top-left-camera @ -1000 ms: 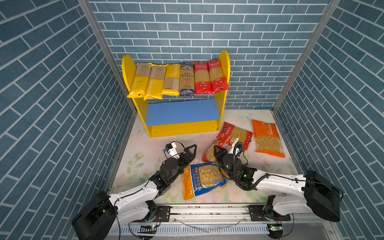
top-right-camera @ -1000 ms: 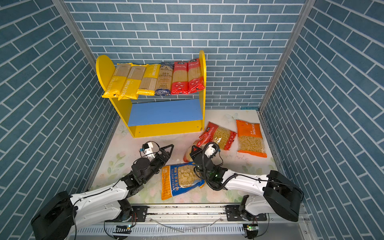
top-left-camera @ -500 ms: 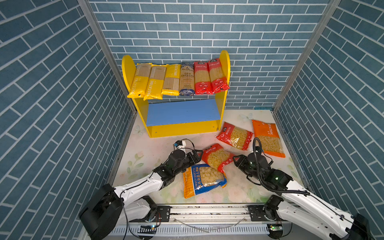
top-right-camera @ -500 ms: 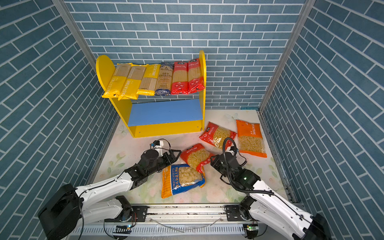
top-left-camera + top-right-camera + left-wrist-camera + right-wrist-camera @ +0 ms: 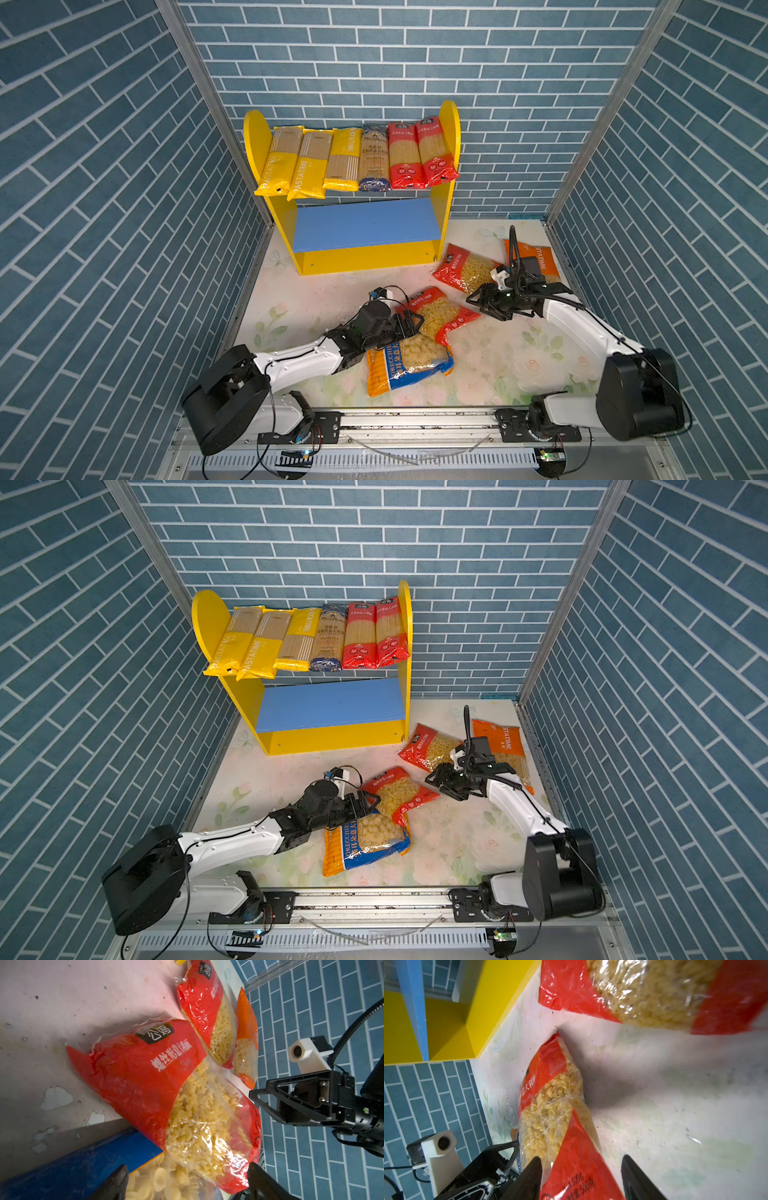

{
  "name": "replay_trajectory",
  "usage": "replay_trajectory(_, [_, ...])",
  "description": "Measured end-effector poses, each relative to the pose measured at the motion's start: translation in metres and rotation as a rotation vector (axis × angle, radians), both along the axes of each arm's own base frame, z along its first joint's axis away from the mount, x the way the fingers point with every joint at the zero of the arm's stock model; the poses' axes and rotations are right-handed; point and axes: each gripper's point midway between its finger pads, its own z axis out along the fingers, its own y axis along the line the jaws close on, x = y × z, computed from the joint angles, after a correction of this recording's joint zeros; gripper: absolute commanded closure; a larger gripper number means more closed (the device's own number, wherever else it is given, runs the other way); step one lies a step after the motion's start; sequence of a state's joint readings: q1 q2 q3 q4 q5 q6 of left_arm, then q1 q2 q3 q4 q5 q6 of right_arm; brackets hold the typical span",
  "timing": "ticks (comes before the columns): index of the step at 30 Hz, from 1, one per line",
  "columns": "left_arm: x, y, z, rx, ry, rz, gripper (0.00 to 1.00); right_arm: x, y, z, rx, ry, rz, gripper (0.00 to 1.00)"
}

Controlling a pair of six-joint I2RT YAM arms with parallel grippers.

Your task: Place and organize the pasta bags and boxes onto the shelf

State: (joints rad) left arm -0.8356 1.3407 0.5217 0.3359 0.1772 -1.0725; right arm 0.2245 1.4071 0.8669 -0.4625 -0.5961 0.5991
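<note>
You're holding the left pincer (image 5: 412, 326) wide open, straddling an edge of the red bag (image 5: 441, 311) (nothing is being squeezed). The right pincer (image 5: 476, 301) is hanging open just off that bag's other end, the shelf (image 5: 365, 226) well apart.

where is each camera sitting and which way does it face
Both top views: high over the front rail, looking down at the shelf, whole left arm and right arm.
Left wrist: on the left arm, looking past the left hand along the middle red bag; the right hand shows.
Right wrist: on the right arm, looking past its fingertips along that bag toward the shelf; the left wrist camera shows.
Shared: every view shows the middle red bag.
</note>
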Motion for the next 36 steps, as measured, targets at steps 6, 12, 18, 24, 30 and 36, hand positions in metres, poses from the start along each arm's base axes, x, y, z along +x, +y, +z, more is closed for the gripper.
replay_trajectory(6, [0.009, -0.010, -0.019, -0.005, 0.018, 0.002, 0.20, 0.004, 0.021, -0.029, 0.086, 0.054, 0.072, 0.36])
replay_trajectory(12, [0.023, -0.021, -0.024, -0.073, 0.028, -0.003, 0.34, -0.005, 0.049, -0.041, 0.238, 0.077, 0.120, 0.38])
replay_trajectory(18, [0.035, -0.015, -0.025, -0.115, 0.045, 0.002, 0.39, -0.008, 0.075, -0.039, 0.310, 0.083, 0.162, 0.53])
replay_trajectory(24, [0.040, -0.006, -0.026, -0.117, 0.043, 0.003, 0.42, -0.013, 0.089, -0.032, 0.311, 0.080, 0.172, 0.81])
replay_trajectory(30, [0.043, 0.017, -0.015, -0.127, 0.036, 0.041, 0.33, -0.010, 0.097, 0.011, 0.323, -0.039, 0.150, 0.94])
replay_trajectory(36, [0.047, 0.041, 0.018, -0.170, -0.021, 0.092, 0.27, -0.010, 0.110, 0.047, 0.341, -0.130, 0.151, 0.99])
